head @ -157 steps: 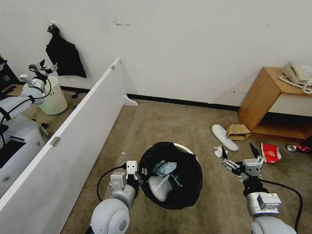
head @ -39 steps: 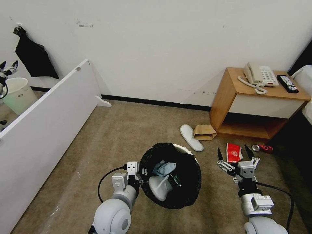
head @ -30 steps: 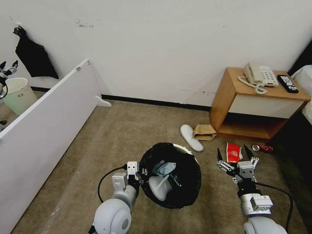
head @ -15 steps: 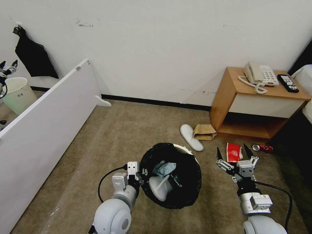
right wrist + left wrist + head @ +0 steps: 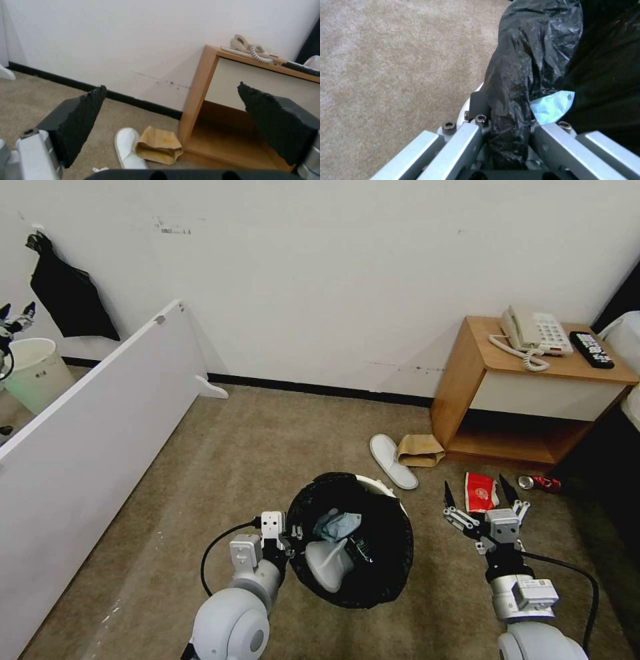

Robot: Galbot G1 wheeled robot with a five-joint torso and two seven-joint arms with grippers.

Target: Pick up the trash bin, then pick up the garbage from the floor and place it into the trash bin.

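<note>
The trash bin (image 5: 373, 573), white with a black bag over its rim, hangs low in the middle of the head view. My left gripper (image 5: 288, 533) is shut on its near-left rim; the left wrist view shows the bag-covered rim of the trash bin (image 5: 526, 62) clamped in that gripper (image 5: 506, 130). Inside lie a light-blue face mask and a white slipper (image 5: 328, 563). My right gripper (image 5: 475, 488) is open above the carpet, empty. Garbage on the floor beyond it: a white slipper (image 5: 393, 461), brown paper bag (image 5: 418, 451), red cup (image 5: 479, 491) and red can (image 5: 540, 484).
A wooden nightstand (image 5: 460, 393) with a phone (image 5: 533, 332) and remote (image 5: 590, 350) stands at the right wall. A white panel (image 5: 100, 413) leans along the left, with a pale bucket (image 5: 37, 373) behind it. Open carpet lies between them.
Since the oldest frame the head camera has swung right, bringing the nightstand fully into view. Over the last second almost nothing moves; the left gripper keeps its hold on the bin.
</note>
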